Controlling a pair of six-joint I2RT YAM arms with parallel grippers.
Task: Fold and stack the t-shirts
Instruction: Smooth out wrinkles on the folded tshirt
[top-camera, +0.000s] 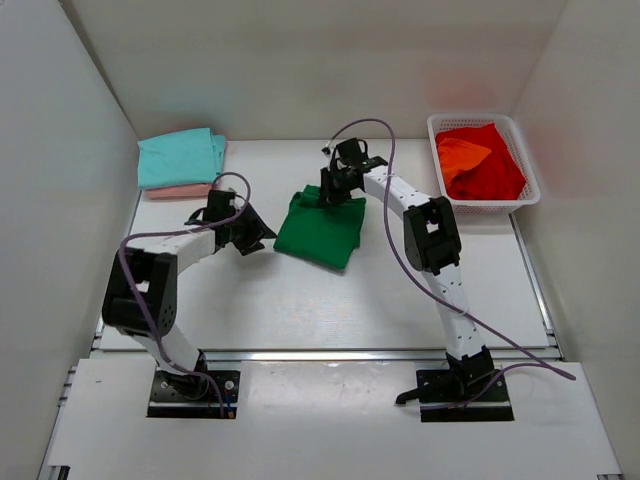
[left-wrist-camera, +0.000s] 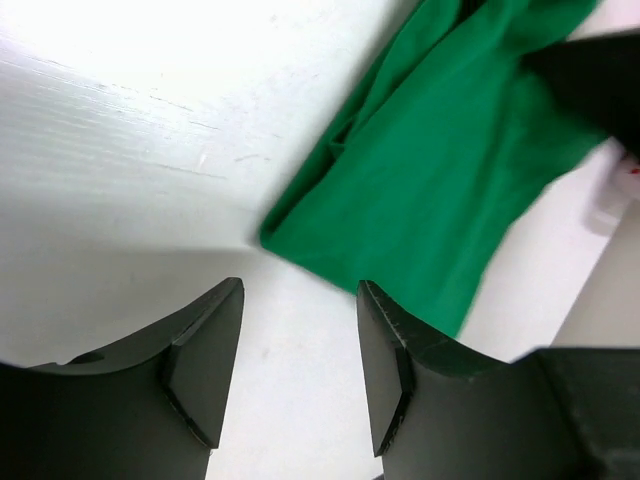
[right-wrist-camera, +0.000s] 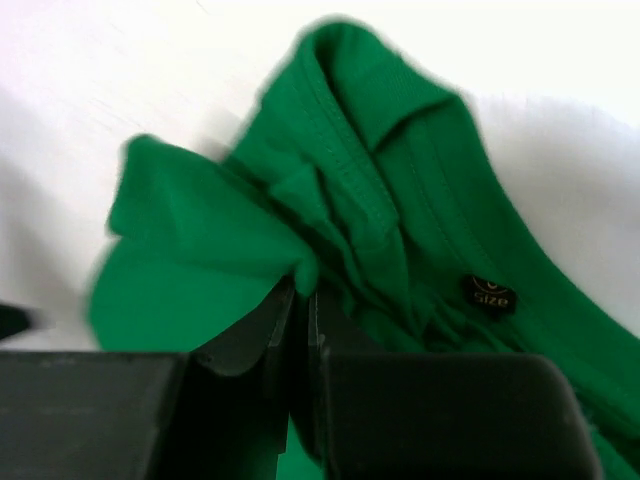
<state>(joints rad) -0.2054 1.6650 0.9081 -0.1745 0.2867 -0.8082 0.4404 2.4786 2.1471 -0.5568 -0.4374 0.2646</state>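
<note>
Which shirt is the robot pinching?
The green t-shirt in the middle: the right fingers are shut on its edge. The teal shirt and pink shirt lie stacked far left; the red shirt and orange shirt sit in the basket.

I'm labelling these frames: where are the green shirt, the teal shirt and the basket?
green shirt (top-camera: 320, 235): top view, middle of the cloth.
teal shirt (top-camera: 178, 157): top view, middle of its upper face.
basket (top-camera: 470, 118): top view, far rim.

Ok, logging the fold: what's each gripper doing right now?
Left gripper: open, empty.
Right gripper: shut on the green t-shirt.
</note>
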